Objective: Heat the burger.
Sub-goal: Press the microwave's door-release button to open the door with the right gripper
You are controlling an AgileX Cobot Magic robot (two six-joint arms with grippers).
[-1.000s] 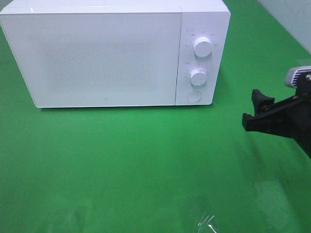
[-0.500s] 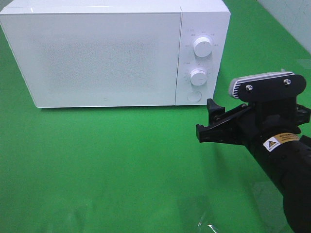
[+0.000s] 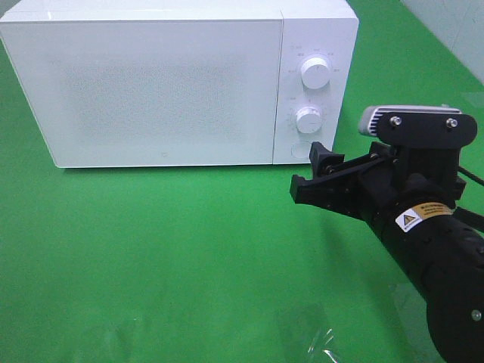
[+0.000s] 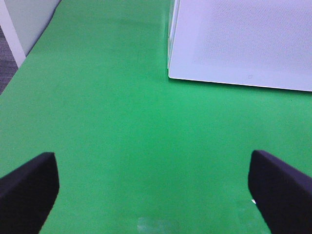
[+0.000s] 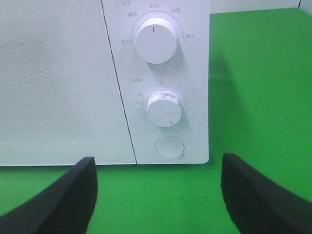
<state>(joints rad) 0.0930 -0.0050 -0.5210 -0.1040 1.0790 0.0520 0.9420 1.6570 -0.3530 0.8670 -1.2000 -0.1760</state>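
This looks like the door-opening step: the black right gripper (image 3: 306, 172), jaws spread and empty, faces the white box-shaped microwave (image 3: 162, 91). Next it should press the round white button (image 5: 169, 147).

A bright green tabletop (image 3: 189, 249) fills nearly the whole scene, evenly lit, with faint glare (image 3: 321, 344) near its front edge. A pale wall (image 3: 454, 26) stands past its far right corner, and grey floor (image 4: 6, 63) shows beyond one edge.

Lighting: bright, even, from above. Shadows: soft, thin band under microwave (image 3: 166, 91) front. Glare: pale sheen on green tabletop (image 3: 321, 342), near edge. Focus: gripper fingers (image 4: 29, 190) blurred at close range in 2 wrist views.
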